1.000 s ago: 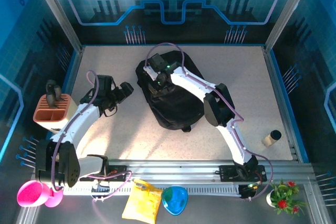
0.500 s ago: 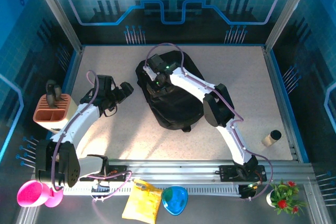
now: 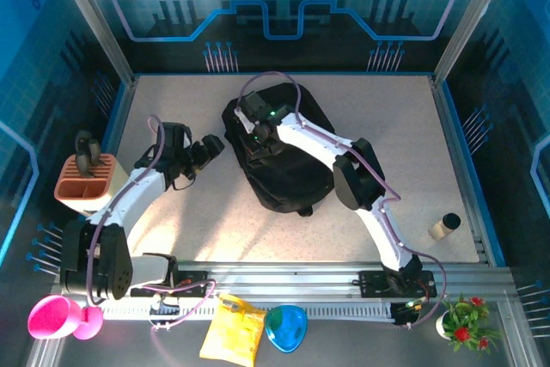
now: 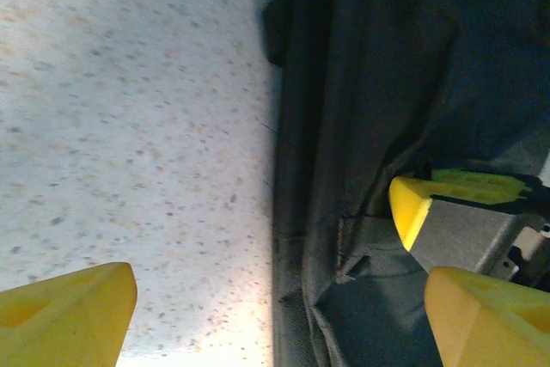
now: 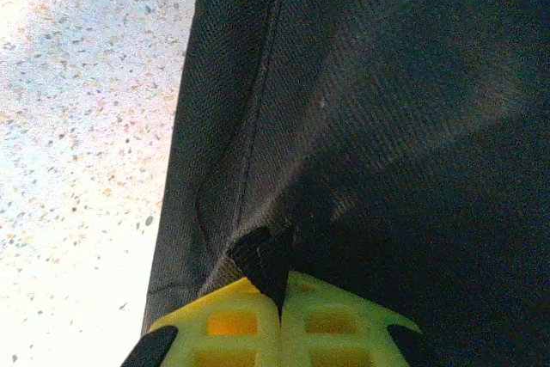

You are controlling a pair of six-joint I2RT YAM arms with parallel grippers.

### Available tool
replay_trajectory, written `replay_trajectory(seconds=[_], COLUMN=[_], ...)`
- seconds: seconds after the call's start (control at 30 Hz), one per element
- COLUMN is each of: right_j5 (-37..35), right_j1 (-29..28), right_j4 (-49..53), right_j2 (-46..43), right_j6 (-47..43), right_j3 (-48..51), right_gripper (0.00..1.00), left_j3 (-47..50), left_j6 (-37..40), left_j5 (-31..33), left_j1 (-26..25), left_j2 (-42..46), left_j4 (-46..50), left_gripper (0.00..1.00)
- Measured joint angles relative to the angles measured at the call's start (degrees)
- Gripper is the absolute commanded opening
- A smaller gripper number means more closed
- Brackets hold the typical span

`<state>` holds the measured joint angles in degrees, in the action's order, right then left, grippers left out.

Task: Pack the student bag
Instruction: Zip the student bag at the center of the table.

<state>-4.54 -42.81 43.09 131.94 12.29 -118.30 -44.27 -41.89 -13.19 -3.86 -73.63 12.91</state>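
Along the near rail, off the work surface, sit a pink cup point(image 3: 50, 317), a yellow pouch point(image 3: 232, 333), a blue dish point(image 3: 285, 327) and a small potted plant point(image 3: 464, 324) with red flowers. Farther in, an orange holder point(image 3: 84, 180) stands at the left edge of the speckled table point(image 3: 387, 118), and a small tan cylinder point(image 3: 444, 226) sits near the right edge.

The left gripper point(image 3: 209, 149) hovers just beside the left flank of the student bag point(image 3: 292, 174). Its yellow fingers point(image 4: 69, 315) are spread wide, one over bare tabletop and the other over black fabric, and they grip nothing.

The bag lies flat in the middle of the table, a little toward the far side (it is the biggest thing there). At its far-left part the right gripper point(image 3: 260, 142) bears down on it, jaws pressed together on a small fold of the black cloth. The right wrist view shows the pinch right at the fingertips point(image 5: 223, 324), close by the bag's seamed edge.
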Motion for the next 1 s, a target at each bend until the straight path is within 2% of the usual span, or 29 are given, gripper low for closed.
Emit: replay_trajectory(seconds=[0.23, 0.43, 0.57, 0.87, 1.0], right_j5=[0.1, 0.7, 2.2, 6.0, 7.2], right_j1=[0.2, 0.9, 1.3, 3.0, 3.5], right_j4=[-4.4, -7.1, -8.4, -10.2, -10.7], right_j2=[-10.8, -13.3, -13.3, -13.3, -13.3], right_j6=[1.9, 3.7, 5.2, 7.9, 8.6], right_j3=[9.2, 12.7, 14.2, 15.4, 16.0], right_gripper=[0.00, 0.00, 0.00, 0.00, 0.00], left_j3=[0.5, 0.5, -0.2, -2.9, -4.1], left_j6=[-1.6, -3.1, -3.0, -3.0, -3.0], left_j5=[-10.3, -15.2, -16.8, -17.9, -18.9], left_j1=[-0.4, -3.1, -5.2, -8.3, -8.5], left_j2=[-6.3, -9.8, -10.9, -16.5, -18.5], left_j4=[-9.4, -15.5, -16.7, -17.6, -17.7], left_gripper=[0.65, 0.52, 0.42, 0.36, 0.23])
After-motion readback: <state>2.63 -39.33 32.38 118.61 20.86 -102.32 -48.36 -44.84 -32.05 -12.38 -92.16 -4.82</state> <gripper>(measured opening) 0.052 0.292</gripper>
